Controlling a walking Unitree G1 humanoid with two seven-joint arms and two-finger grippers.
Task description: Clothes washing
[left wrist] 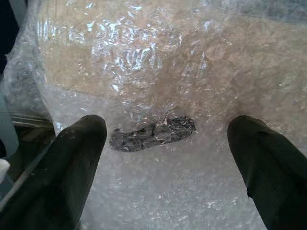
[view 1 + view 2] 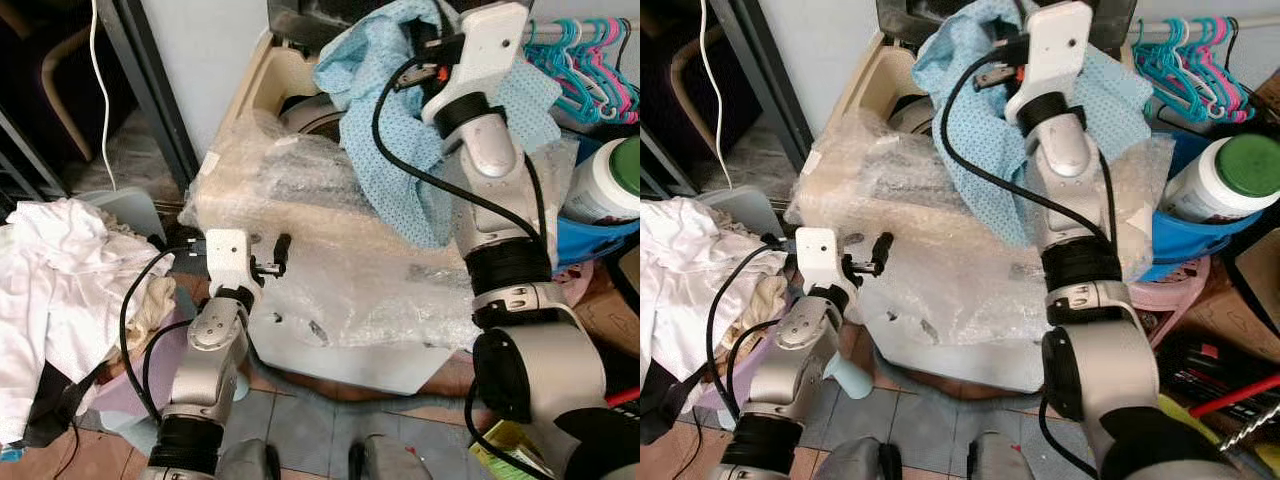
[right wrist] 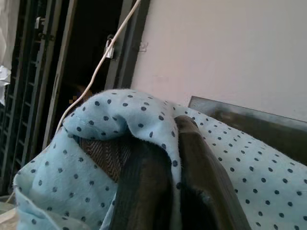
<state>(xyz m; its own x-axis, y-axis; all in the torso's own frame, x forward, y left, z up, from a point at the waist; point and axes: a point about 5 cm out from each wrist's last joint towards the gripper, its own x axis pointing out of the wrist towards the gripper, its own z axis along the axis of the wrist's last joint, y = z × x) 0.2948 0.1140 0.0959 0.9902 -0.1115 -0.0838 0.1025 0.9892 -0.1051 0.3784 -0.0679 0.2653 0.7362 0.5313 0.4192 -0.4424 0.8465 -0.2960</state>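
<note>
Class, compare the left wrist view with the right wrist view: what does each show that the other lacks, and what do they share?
Left wrist view alone: the open left claw over the bubble wrap, with a dark patch under it. Right wrist view alone: the right claw shut on the dotted blue cloth, a pale wall and a hanging cord. Shared: each looks along its own two black fingers.

The cloth point(image 2: 395, 130) between the right gripper's point(image 3: 175, 182) black fingers is light blue with small dark dots. The washing machine point(image 2: 330, 300) is cream under clear bubble wrap. The hangers point(image 2: 580, 60) are teal and pink.
</note>
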